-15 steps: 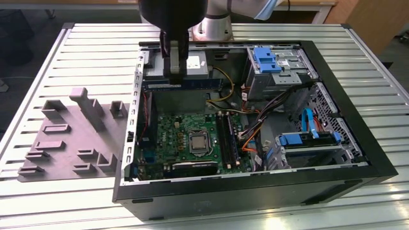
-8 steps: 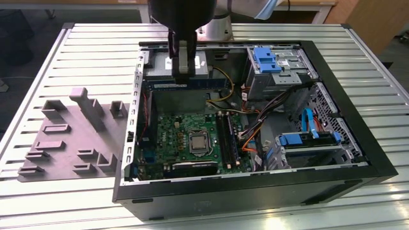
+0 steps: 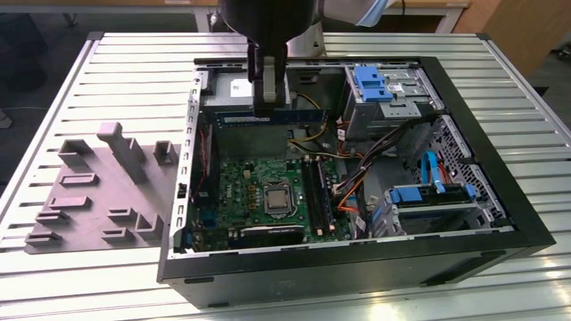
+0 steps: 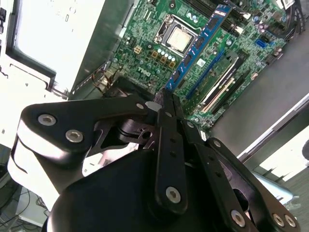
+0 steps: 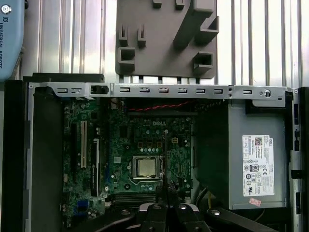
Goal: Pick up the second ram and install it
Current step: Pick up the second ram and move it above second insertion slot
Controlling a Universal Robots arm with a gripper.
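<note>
In the exterior view, the pincer (image 3: 267,103) hung at the upper centre of the frame over the open computer case (image 3: 357,274). It was clamped narrowly on the second ram (image 3: 267,118), which was held level above the case's interior. In the second wrist view, the blue stick (image 4: 198,46) jutted from the pincer (image 4: 164,101) over the motherboard (image 4: 145,53), while the grey holder tray (image 3: 89,200) sat on the tabletop (image 3: 134,60) at the exterior view's left.

Bright, even light, glare on table (image 3: 419,304)
</note>
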